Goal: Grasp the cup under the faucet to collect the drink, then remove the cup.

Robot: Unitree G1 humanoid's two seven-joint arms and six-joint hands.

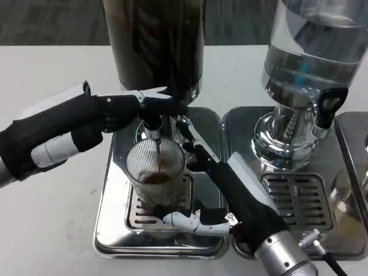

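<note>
Now the right hand [221, 192] grips the ribbed cup [155, 172] on the drip tray [115, 230] under the faucet [152, 118] (dark drink streaming in), while the left hand [123, 112] presses the faucet's lever.

One camera, the head view, mounted up on the robot's head or chest and tipped steeply down over the white bench [46, 63]. It sits close in: the two drink dispensers rise past the top edge, the dark one [154, 43] at center, the clear one [307, 52] at right. Both forearms are in view, the left entering from the picture's left edge, the right from the bottom edge at right.
</note>
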